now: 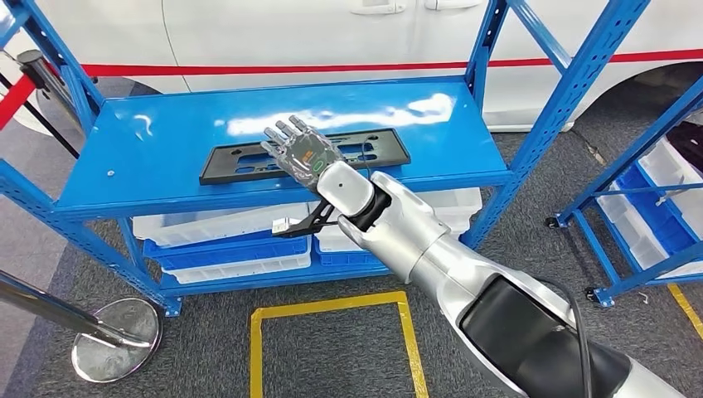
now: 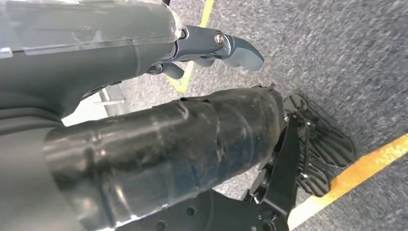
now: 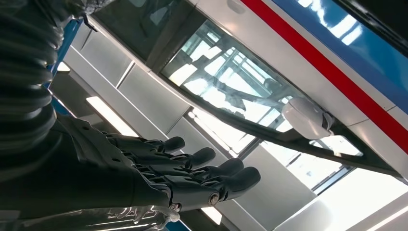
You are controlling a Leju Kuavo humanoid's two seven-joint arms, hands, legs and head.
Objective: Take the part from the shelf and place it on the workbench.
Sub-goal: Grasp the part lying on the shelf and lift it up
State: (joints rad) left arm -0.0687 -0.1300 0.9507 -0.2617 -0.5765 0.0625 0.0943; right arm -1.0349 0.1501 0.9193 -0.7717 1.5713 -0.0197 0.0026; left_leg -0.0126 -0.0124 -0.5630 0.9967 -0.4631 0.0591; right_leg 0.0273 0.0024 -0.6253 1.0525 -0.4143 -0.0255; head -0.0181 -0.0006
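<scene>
A long flat black part (image 1: 236,162) with cut-outs lies along the front of the blue top shelf (image 1: 157,133). My right hand (image 1: 303,152) reaches out over the middle of the part, fingers stretched straight and apart, back of the hand up. It holds nothing, and I cannot tell whether it touches the part. In the right wrist view the same hand (image 3: 185,174) shows its fingers extended side by side with nothing between them. My left hand (image 2: 144,53) hangs beside my body over the grey carpet, thumb out, holding nothing.
White and blue bins (image 1: 220,236) fill the lower shelf. A white car (image 1: 332,33) with a red stripe stands behind the rack. A yellow floor outline (image 1: 332,303) lies in front, a chrome stanchion base (image 1: 116,336) at front left, and a second blue rack (image 1: 655,191) at right.
</scene>
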